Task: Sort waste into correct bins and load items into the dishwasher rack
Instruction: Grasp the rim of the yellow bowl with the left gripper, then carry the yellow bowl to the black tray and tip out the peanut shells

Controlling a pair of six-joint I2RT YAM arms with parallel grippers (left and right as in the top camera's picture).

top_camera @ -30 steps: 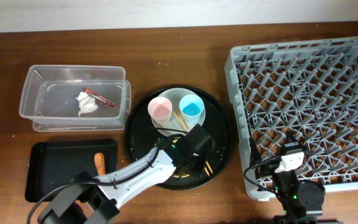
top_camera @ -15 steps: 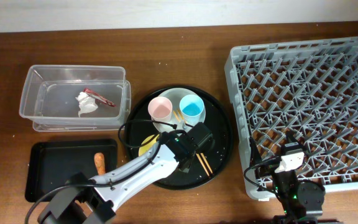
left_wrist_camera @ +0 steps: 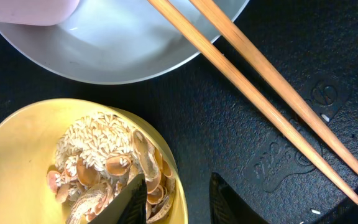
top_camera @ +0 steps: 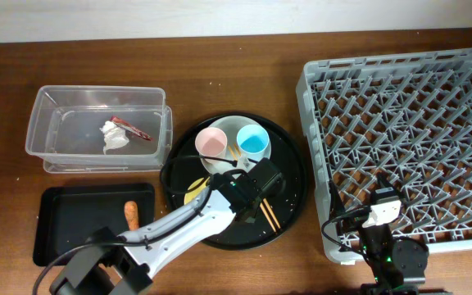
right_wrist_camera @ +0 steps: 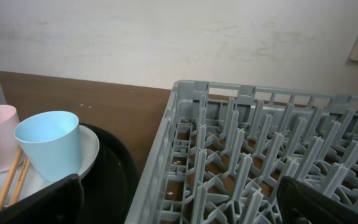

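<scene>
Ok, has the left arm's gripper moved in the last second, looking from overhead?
Yes. The left gripper has shifted slightly toward the pale grey round plate, uncovering the yellow bowl of food scraps.

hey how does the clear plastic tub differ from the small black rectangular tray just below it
The clear tub is see-through; the black tray is opaque. The clear tub has tall walls, while the black tray is shallow. The clear tub holds a crumpled white tissue and a red wrapper; the black tray holds one carrot piece. Both are rectangular and sit on the table, left of the round black tray.
</scene>
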